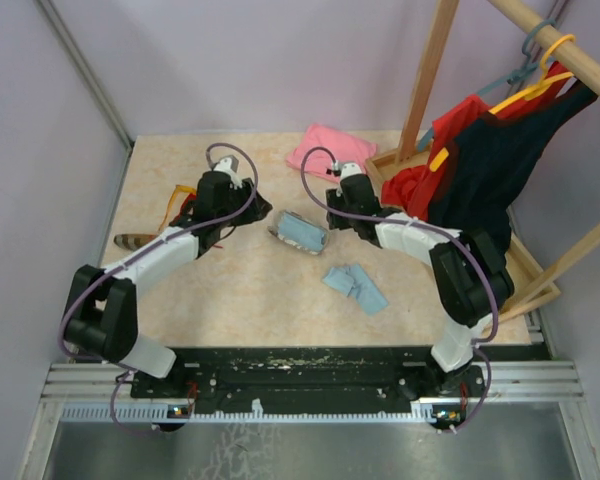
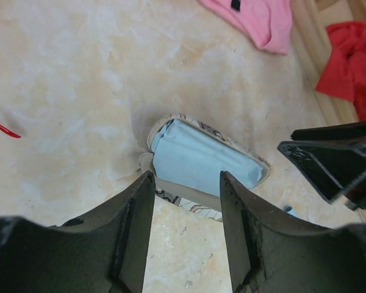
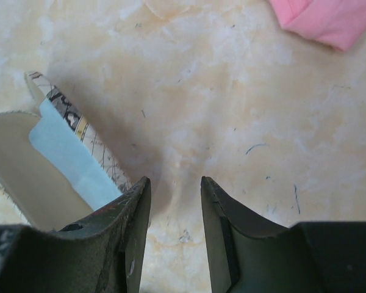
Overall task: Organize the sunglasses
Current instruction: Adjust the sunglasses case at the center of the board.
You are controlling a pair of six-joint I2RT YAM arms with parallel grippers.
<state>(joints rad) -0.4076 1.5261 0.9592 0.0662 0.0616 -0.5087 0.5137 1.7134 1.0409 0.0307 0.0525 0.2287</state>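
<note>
An open grey-patterned case (image 1: 298, 232) lies mid-table with a light blue cloth (image 2: 198, 155) inside it. My left gripper (image 2: 186, 180) is open just short of the case's near edge, with the case's near rim showing between its fingers. From the other side, my right gripper (image 3: 174, 183) is open too and holds nothing; its left finger (image 3: 131, 210) hovers near the case's patterned rim (image 3: 88, 137). The orange-amber sunglasses (image 1: 178, 203) lie at the left, partly hidden behind my left arm. Only a thin red arm (image 2: 3, 128) of the red sunglasses shows at the left wrist view's edge.
A second light blue cloth (image 1: 355, 286) lies crumpled in front of the case. A brown case (image 1: 135, 241) sits at the far left. A pink cloth (image 1: 330, 150) lies at the back. A wooden rack (image 1: 430, 70) with red and dark garments (image 1: 480, 160) fills the right side.
</note>
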